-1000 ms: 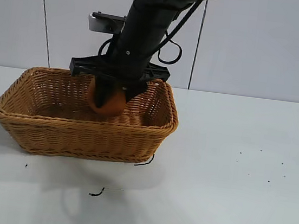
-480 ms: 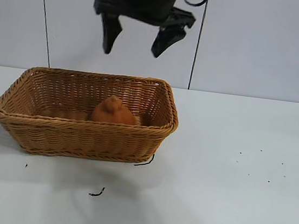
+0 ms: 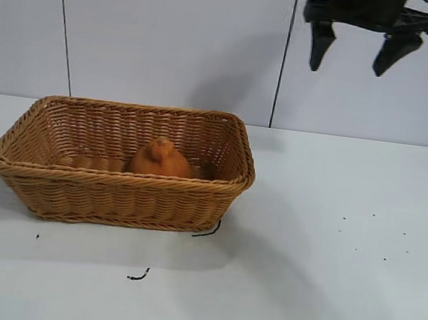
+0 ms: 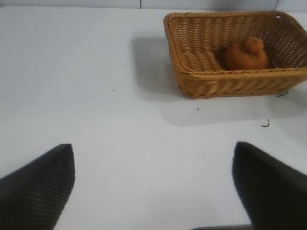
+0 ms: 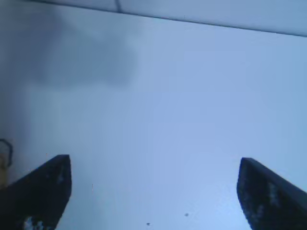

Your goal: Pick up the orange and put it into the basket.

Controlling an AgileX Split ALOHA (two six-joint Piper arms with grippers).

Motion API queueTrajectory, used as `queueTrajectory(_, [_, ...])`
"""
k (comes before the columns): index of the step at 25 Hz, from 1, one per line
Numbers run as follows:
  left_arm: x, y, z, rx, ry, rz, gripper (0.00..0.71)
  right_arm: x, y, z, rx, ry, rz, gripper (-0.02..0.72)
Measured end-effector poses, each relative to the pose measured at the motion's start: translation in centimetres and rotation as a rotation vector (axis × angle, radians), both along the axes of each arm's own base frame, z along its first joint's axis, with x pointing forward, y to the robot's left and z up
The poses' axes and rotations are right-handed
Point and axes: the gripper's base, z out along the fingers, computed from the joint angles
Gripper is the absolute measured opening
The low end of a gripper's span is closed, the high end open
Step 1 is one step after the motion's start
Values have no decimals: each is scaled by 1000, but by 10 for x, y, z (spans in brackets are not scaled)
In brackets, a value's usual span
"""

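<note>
The orange [image 3: 161, 161] lies inside the wicker basket [image 3: 118, 179], right of its middle, with its bump up. It touches no gripper. My right gripper [image 3: 349, 66] hangs high above the table, up and to the right of the basket, open and empty. Its wrist view shows only bare table between the open fingers [image 5: 154, 160]. My left gripper [image 4: 152, 148] is open and empty, far from the basket and out of the exterior view. Its wrist view shows the basket [image 4: 230, 74] with the orange [image 4: 245, 55] in it.
Two short black thread bits lie on the white table in front of the basket [image 3: 137, 276] [image 3: 207, 230]. Small dark specks [image 3: 368, 241] dot the table at the right. A pale panelled wall [image 3: 174, 38] stands behind.
The right gripper let go of the orange in the basket, then rose and swung away up to the right. The orange now rests in the basket.
</note>
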Motion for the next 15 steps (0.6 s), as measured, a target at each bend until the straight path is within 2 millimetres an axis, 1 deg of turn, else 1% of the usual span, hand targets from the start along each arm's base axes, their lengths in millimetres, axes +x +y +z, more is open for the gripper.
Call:
queueTrajectory(4, [0,0,0,0,0,0,639,0,3,0,31,2,10,663])
queueTrajectory(6, [0,0,0,0,0,0,639,-1,9,1,47,0,21,663])
queueTrajectory(8, [0,0,0,0,0,0,639,-5,15,7,56,-6,35,663])
queueTrajectory(11, [0,0,0,0,0,0,639,-18,18,22,60,-13,46,663])
queueTrajectory(12, [0,0,0,0,0,0,639,-25,17,29,61,-15,47,662])
queueTrajectory(15, [0,0,0,0,-1,0,639,-50,16,40,51,7,63,661])
